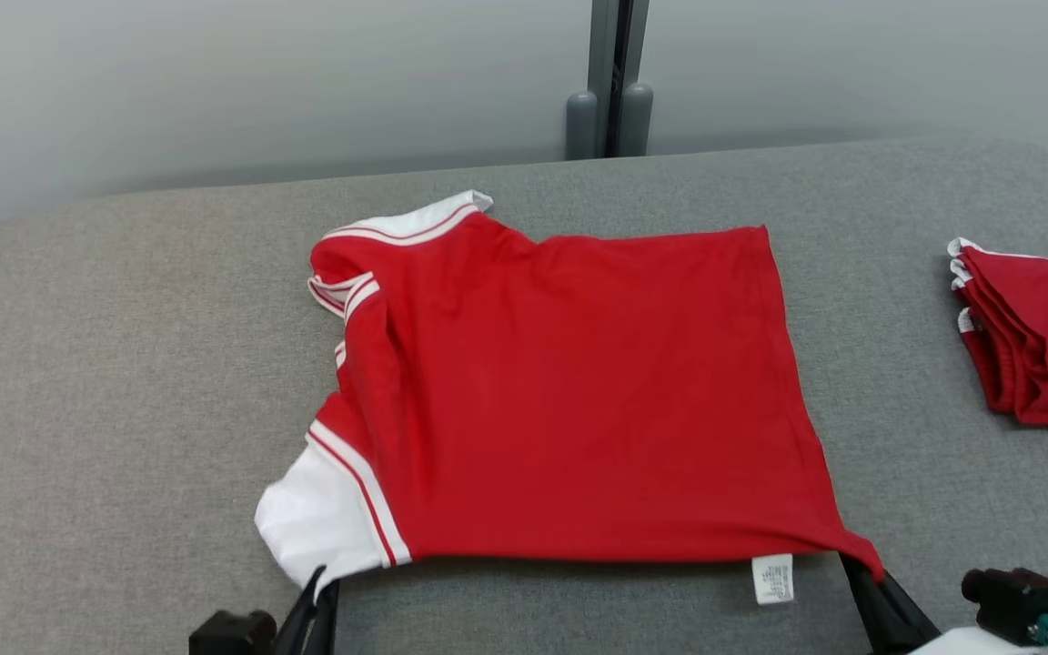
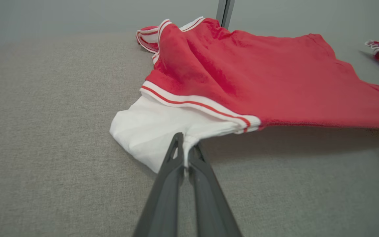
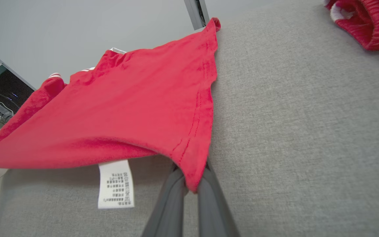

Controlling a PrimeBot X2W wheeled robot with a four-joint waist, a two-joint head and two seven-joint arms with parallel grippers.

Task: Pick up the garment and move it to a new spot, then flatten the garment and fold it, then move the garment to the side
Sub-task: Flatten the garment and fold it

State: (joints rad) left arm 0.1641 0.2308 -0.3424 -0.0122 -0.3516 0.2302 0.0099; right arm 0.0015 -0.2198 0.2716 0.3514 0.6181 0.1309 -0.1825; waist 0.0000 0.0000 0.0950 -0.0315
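— Room on table (image 1: 105,382)?
— Grey padded top bare left of garment (image 1: 579,391) and beyond it; stack of folded red pieces (image 1: 1038,337) near right edge, well apart.
— Holds?
— Entry one: left gripper (image 2: 186,144) closed on white sleeve (image 2: 143,131), near-left corner. Entry two: right gripper (image 3: 191,179) apparently clamped on near-right hem corner, tips part hidden by cloth; care label (image 3: 116,184) just beside. Near edge lifted, far edge on table.
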